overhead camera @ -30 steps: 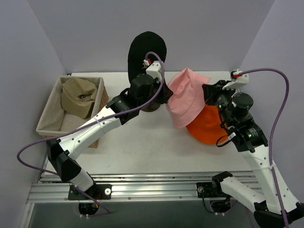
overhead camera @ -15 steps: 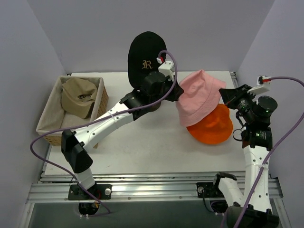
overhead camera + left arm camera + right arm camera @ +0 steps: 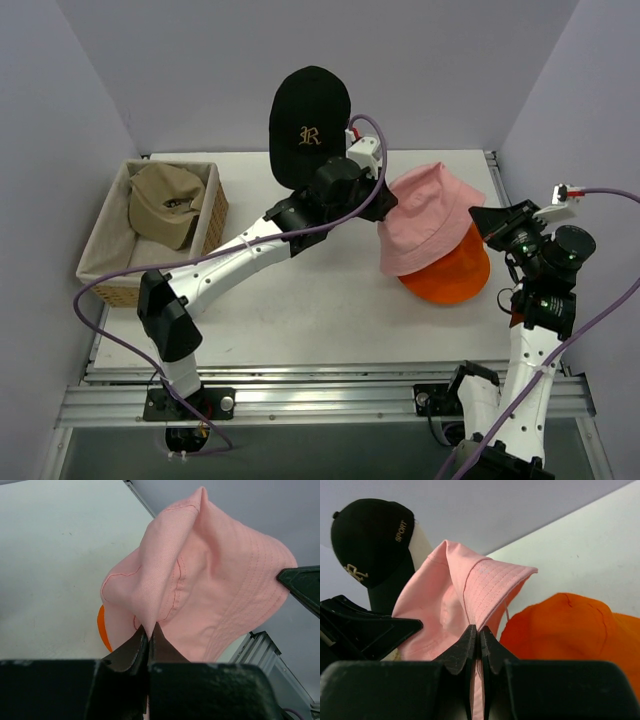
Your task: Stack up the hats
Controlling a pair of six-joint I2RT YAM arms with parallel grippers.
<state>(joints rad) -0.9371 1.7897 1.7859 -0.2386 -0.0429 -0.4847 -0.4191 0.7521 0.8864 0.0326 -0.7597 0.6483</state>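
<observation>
Soft, creased pale pink hat (image 3: 430, 225)

walls (image 3: 450, 70): plain pale lavender | table (image 3: 300, 320): white | near edge: metal rail (image 3: 320, 405)

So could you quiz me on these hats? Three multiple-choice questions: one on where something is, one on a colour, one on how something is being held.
1. Where is the tan cap?
A. at the far right
B. in the basket at the left
C. at the back, in the middle

2. What colour is the hat lying below the pink hat?
A. black
B. orange
C. tan

3. How is the pink hat held?
A. not held at all, lying loose
B. pinched on one side only
C. pinched by the left gripper and the right gripper, one on each side

Answers:
1 B: the top view shows it resting inside the lined basket.
2 B: the orange hat peeks out beneath the pink one.
3 C: each wrist view shows shut fingers clamping a pink fold.
</observation>
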